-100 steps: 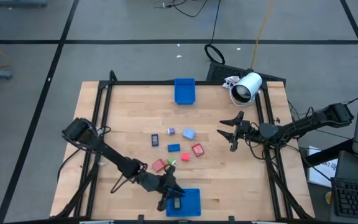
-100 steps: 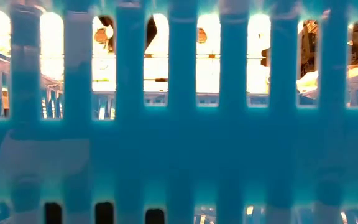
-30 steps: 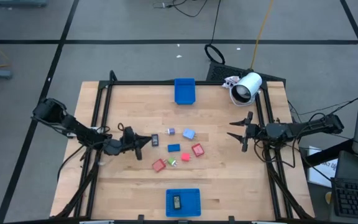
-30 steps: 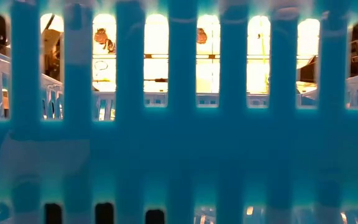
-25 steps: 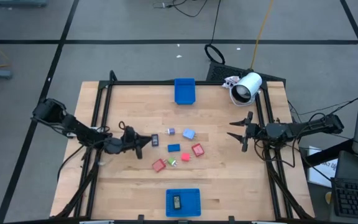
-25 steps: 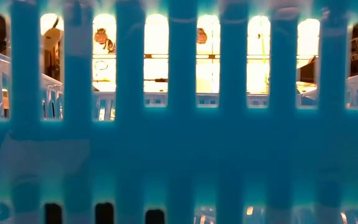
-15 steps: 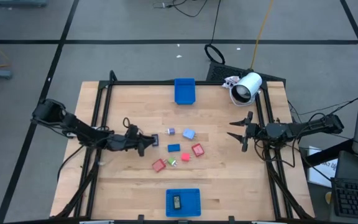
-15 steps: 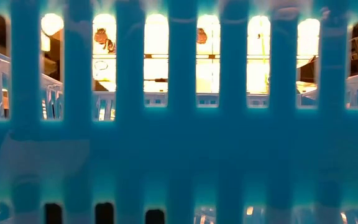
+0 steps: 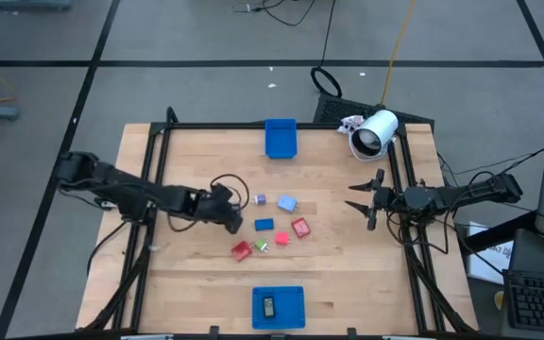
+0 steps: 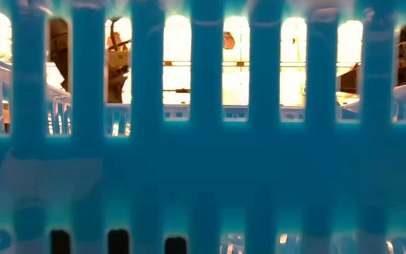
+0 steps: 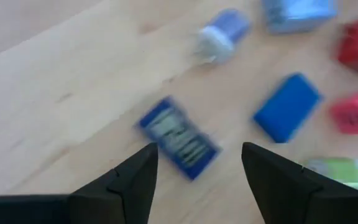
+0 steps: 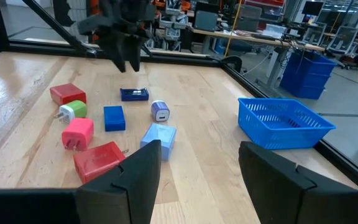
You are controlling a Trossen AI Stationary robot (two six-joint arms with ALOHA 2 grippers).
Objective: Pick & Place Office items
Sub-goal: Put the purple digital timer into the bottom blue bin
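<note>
The office items lie loose in the middle of the table: a dark blue rectangular piece (image 11: 179, 138), a purple cube (image 9: 259, 200), a light blue block (image 9: 286, 203), a blue block (image 9: 264, 225), red blocks (image 9: 300, 228) (image 9: 242, 250) and a green bit (image 9: 263, 246). My left gripper (image 11: 197, 168) is open and tipped down just above the dark blue piece, without touching it; in the high view it covers that piece. My right gripper (image 9: 365, 200) waits open at the table's right side, pointing level at the items.
A blue tray (image 9: 293, 295) at the near edge holds one dark piece (image 9: 268, 306); its wall fills the low view. Another blue tray (image 9: 280, 138) stands at the far edge. A white cylindrical device (image 9: 374, 132) lies at the far right corner.
My left gripper has moved toward the table's far edge, up to the group of items, has come down a little and has tipped from nearly level to pointing steeply down over the dark blue piece. No item has moved.
</note>
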